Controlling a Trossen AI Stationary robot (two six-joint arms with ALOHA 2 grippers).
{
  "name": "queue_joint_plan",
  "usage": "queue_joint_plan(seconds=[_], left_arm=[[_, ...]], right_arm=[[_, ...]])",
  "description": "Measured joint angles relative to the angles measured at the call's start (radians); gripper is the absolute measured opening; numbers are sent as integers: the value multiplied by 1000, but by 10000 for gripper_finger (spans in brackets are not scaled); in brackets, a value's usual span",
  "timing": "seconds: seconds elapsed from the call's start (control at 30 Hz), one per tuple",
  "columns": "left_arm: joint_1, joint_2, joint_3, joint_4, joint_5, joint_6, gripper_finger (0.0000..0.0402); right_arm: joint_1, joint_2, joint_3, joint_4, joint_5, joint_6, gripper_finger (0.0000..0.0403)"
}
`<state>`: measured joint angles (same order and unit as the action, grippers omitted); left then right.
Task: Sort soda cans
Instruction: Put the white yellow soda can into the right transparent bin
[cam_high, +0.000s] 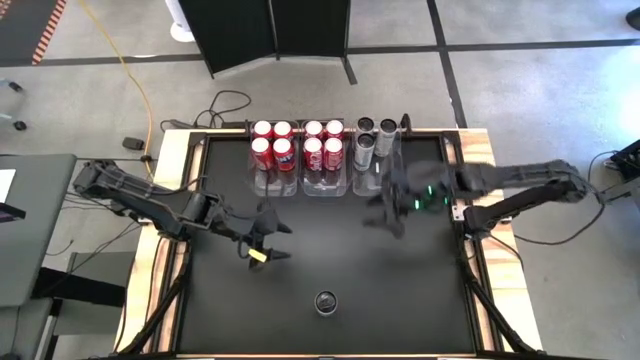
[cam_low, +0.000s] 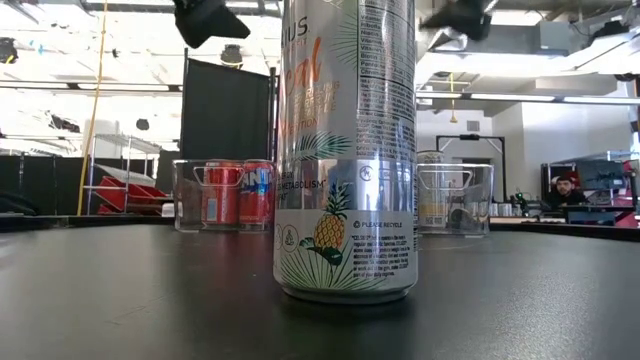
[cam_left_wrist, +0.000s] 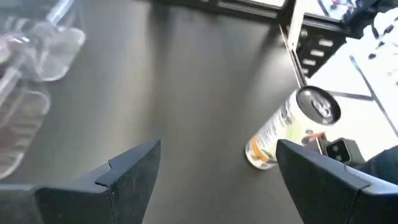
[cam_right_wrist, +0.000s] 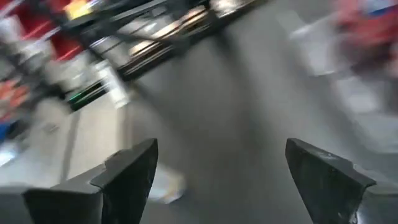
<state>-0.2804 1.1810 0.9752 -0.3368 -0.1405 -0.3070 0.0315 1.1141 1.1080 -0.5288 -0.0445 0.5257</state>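
Note:
One silver-grey soda can (cam_high: 325, 302) stands upright on its base on the black table near the front edge; the low view shows it close up (cam_low: 347, 150). Several red soda cans (cam_high: 297, 143) stand in two clear bins at the far edge, and silver ones (cam_high: 375, 138) in a third. My left gripper (cam_high: 272, 238) hovers open left of centre, with the lone can (cam_left_wrist: 292, 127) ahead of its fingers. My right gripper (cam_high: 388, 208) hangs open right of centre, just in front of the silver cans' bin, with nothing between its fingers (cam_right_wrist: 221, 155).
The three clear bins (cam_high: 305, 185) line the table's far edge, seen in the low view as a left bin (cam_low: 190, 195) and a right bin (cam_low: 455, 198). Black rails border the table. A person sits far back in the room (cam_low: 565, 190).

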Motion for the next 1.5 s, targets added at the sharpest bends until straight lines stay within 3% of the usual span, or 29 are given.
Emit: queue_joint_plan(seconds=[0.27, 0.43, 0.57, 0.73, 1.03, 1.5], left_arm=[[-51, 170, -24, 164, 66, 29, 316], [-88, 273, -24, 308, 68, 31, 316], [-95, 366, -24, 440, 152, 27, 316], [-105, 433, -24, 457, 212, -36, 316], [-120, 443, -24, 506, 130, -47, 316], [-118, 442, -24, 516, 109, -41, 316]], right_arm=[[386, 154, 0, 114, 299, 155, 363], [482, 301, 0, 141, 320, 173, 363], [509, 418, -2, 189, 252, 186, 363], [531, 509, 35, 230, 229, 195, 360], [497, 653, 147, 310, 194, -15, 354], [444, 725, 206, 361, 92, -14, 353]])
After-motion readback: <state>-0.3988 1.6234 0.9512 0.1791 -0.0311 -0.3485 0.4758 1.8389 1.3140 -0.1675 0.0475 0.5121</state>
